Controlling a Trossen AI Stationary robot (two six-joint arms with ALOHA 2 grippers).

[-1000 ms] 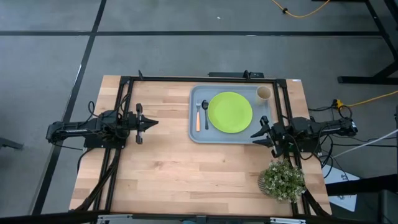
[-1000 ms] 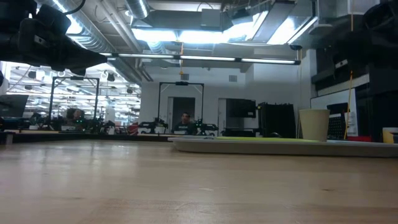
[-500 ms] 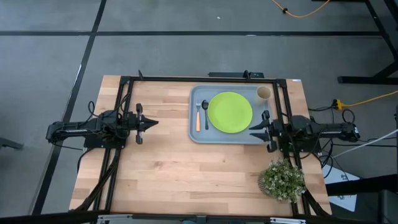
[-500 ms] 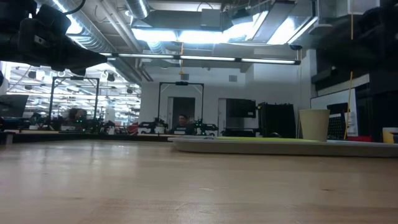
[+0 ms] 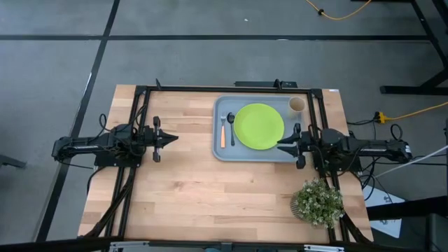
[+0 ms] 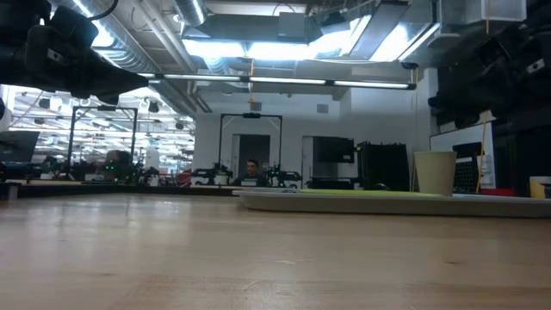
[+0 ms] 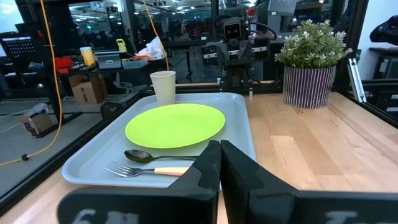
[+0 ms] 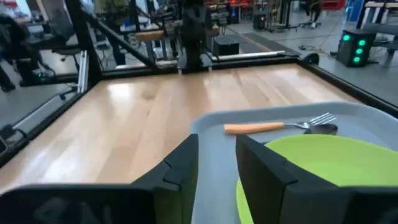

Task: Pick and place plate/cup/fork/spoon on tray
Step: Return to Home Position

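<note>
Everything for the meal is on the tray [image 5: 218, 150], so I think the job is almost done. The plate [image 5: 259, 127] lies flat in the middle, where there is the most room. The fork [image 5: 223, 131] and the spoon [image 5: 231, 129] lie side by side just beside the plate, on the side facing the left arm [image 5: 105, 147]. The spoon is between the fork and the plate. The cup [image 5: 297, 105] stands upright in a tray corner on the right arm's side, near the plate.

The right arm [image 5: 350, 147] reaches over the tray's edge beside the plate. Its jaws are a little apart and hold nothing. I think it only needs to go to its rest spot.

The left arm waits well apart from the tray. Its jaws are pressed together and hold nothing.

The desk [image 5: 196, 189] is pale wood with a black frame around it. A plant [image 5: 318, 201] in a pot stands near the right arm. The floor is grey with dark lines. The room behind is a big hall with bright lights on the ceiling. A person [image 6: 251, 169] is far off.
</note>
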